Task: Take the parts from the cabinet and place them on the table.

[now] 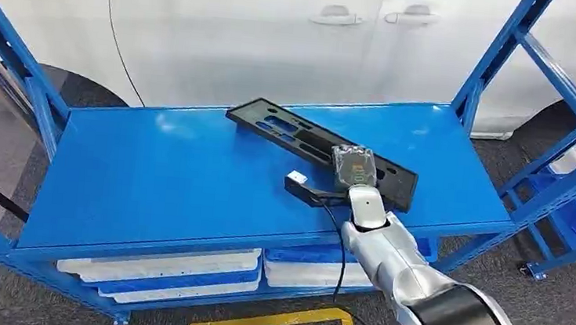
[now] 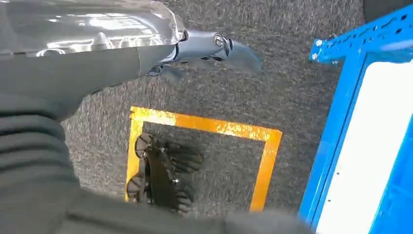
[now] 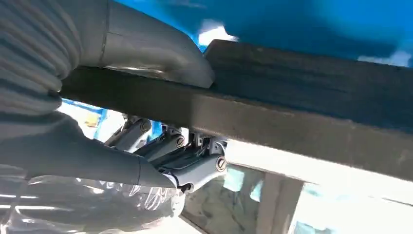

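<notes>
item 1 – left hand (image 2: 214, 48): hangs at robot's side over grey carpet w/ yellow floor marking (image 2: 204, 127); holds nothing, fingers loosely extended, slightly apart. idle.

item 2 – surface (image 1: 166, 175): blue top deck of blue metal rack; white car (image 1: 281, 28) behind. white/blue trays (image 1: 173, 272) stacked on lower shelf.

item 3 – part (image 1: 325, 150): long black flat panel w/ cut-out slots, lying diagonally across surface, centre-right. near end sits just inside front edge; far end points toward car.

item 4 – right hand (image 1: 351, 168): at near end of part. right wrist view shows thumb (image 3: 160, 51) pressed on one face, fingers (image 3: 190, 163) curled under the other, so part is pinched between them. whether the held end is lifted or resting on surface: cannot tell.

step in hand (judgement): pick-up stage; part still over/on surface, grasp closed on it.

next move calls for (judgement): keep thumb and fingers closed on held end, lift part clear of surface.
</notes>
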Controlling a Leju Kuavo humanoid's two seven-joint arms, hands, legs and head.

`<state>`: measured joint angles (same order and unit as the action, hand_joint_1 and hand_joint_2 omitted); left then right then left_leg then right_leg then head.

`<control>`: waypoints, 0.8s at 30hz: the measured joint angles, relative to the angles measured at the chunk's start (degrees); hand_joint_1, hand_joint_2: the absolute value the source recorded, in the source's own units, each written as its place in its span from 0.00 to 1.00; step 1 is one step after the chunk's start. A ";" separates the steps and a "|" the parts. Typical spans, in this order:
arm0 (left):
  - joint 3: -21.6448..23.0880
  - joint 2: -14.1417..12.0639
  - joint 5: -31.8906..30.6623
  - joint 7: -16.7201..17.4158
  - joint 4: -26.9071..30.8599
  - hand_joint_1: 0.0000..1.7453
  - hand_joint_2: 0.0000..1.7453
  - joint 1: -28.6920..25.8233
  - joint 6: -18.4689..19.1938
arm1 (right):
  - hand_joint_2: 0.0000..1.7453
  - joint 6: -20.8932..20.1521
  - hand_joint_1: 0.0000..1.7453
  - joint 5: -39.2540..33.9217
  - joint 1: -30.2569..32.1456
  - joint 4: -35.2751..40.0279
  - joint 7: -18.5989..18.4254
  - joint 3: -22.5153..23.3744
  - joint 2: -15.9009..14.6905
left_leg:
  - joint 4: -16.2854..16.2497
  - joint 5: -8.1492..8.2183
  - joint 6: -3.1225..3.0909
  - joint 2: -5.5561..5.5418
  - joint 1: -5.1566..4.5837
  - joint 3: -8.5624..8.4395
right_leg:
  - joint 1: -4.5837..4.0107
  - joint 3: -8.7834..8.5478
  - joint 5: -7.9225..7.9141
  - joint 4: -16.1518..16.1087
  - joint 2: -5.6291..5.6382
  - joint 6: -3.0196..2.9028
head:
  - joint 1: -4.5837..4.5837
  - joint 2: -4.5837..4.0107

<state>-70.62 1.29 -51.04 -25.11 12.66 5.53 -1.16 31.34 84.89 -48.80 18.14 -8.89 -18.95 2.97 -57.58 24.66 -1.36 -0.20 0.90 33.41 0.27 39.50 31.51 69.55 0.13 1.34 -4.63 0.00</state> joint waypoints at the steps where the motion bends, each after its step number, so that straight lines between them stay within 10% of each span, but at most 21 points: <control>1: 0.17 0.00 -0.22 0.00 0.00 0.00 1.00 0.02 0.00 | 1.00 0.80 1.00 -1.30 0.26 0.02 1.99 0.56 0.15 | -0.04 0.02 -0.02 -0.01 0.00 0.05 | 0.11 2.19 1.47 4.39 0.00 0.14 | 0.00 0.00; 3: 0.35 0.00 -0.31 -0.35 0.00 0.00 1.00 0.09 0.00 | 1.00 2.45 1.00 -5.10 0.85 0.83 7.35 2.19 0.61 | -0.08 0.06 0.00 -0.10 0.02 0.00 | 0.48 3.25 0.28 5.80 -0.05 0.31 | 0.00 0.00; 6: 0.66 0.00 -0.72 -0.35 0.00 0.00 1.00 0.38 -0.24 | 1.00 3.47 1.00 -16.12 1.03 4.53 19.91 5.51 1.86 | -0.60 0.58 0.68 -0.22 0.12 -0.04 | 0.66 -2.59 -7.51 -7.59 -0.11 -0.04 | 0.00 0.00; 13: 0.81 0.04 -0.57 -1.62 -0.02 0.00 1.00 1.05 1.03 | 1.00 -10.97 1.00 -49.81 7.13 25.35 37.59 9.13 4.17 | -2.17 2.27 2.78 -0.10 0.15 0.87 | 0.34 -4.04 -7.10 -11.23 -0.38 -2.35 | 0.00 0.00; 16: 0.83 0.00 -0.28 -2.10 -0.02 0.00 1.00 1.19 1.71 | 1.00 -19.05 1.00 -64.60 10.54 38.49 38.99 7.97 4.06 | -14.80 8.49 3.13 -0.10 0.19 6.44 | 0.04 -4.13 -6.87 -11.15 -0.35 -2.98 | 0.00 0.00; 18: 0.83 0.00 0.07 -2.41 -0.02 0.00 1.00 1.13 2.10 | 1.00 -24.32 1.00 -72.47 13.74 47.67 39.12 6.92 3.36 | -18.36 8.50 3.04 -0.10 0.19 8.27 | -0.25 -4.35 -6.64 -11.00 -0.33 -3.19 | 0.00 0.00; 21: 0.83 -0.02 0.09 -3.10 -0.02 0.00 1.00 1.08 2.34 | 1.00 -28.96 1.00 -78.97 17.12 59.86 38.99 5.33 2.51 | -6.25 1.15 2.13 -0.10 0.12 2.82 | -0.56 -4.77 -6.15 -10.71 -0.04 -3.12 | 0.00 0.00; 24: 0.83 -0.09 0.13 -3.30 -0.02 0.00 1.00 1.37 2.36 | 1.00 -29.95 1.00 -80.35 18.55 66.85 39.05 4.50 1.86 | -1.28 1.10 1.48 -0.09 -0.39 0.42 | -0.77 -4.49 -6.12 -10.53 0.17 -2.38 | 0.00 0.00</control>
<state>-69.79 1.20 -50.90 -28.41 12.63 6.90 1.20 1.40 4.54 -30.25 84.99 30.16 -14.45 4.83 -58.86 25.75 0.12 -0.29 0.51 33.82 -0.50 35.00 25.39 59.02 0.30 -1.05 -4.63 0.00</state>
